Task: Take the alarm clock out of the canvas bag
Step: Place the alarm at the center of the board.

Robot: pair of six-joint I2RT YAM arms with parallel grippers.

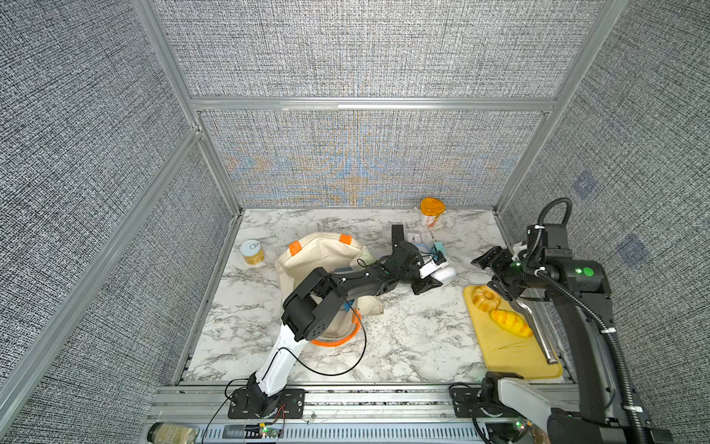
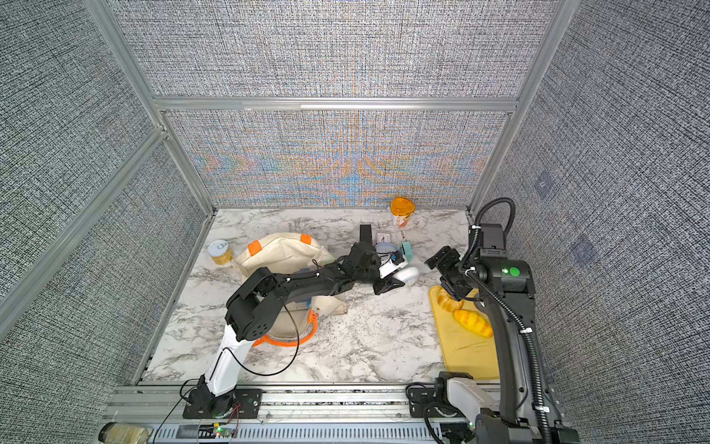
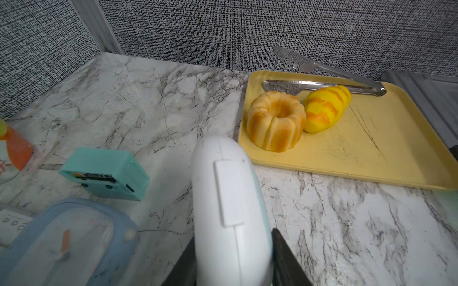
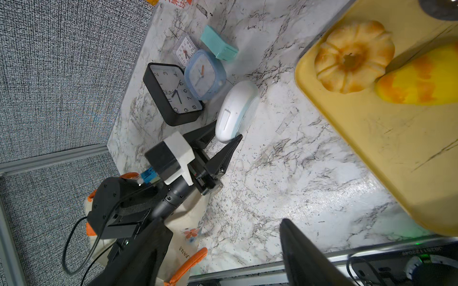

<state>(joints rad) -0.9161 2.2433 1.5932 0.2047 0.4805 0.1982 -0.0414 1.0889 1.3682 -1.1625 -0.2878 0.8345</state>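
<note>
**Fig. White alarm clock held clear of the bag**

Marble-patterned tabletop (image 1: 403,346) enclosed by grey woven-fabric walls. The canvas bag (image 1: 307,257) lies slumped beneath the left arm. The alarm clock (image 4: 236,104), a white rounded shell with a pale teal edge, is outside the bag and near it, on the side facing the yellow tray (image 4: 371,153). Whether it touches the tabletop cannot be told. The left gripper (image 4: 226,131) stands partly closed, pinching one end of the clock across its thin dimension. The right gripper (image 1: 491,279), farther from the bag than the clock, is spread wide and holds nothing.

Judged handling: light, rigid, smooth plastic, so liable to slip or pivot in an end pinch. A hold across the flat faces nearer the middle would probably be steadier.

Writing: none legible on the clock, which shows only a plain back hatch. The bag carries a flower print beside a script word, not fully readable.
</note>
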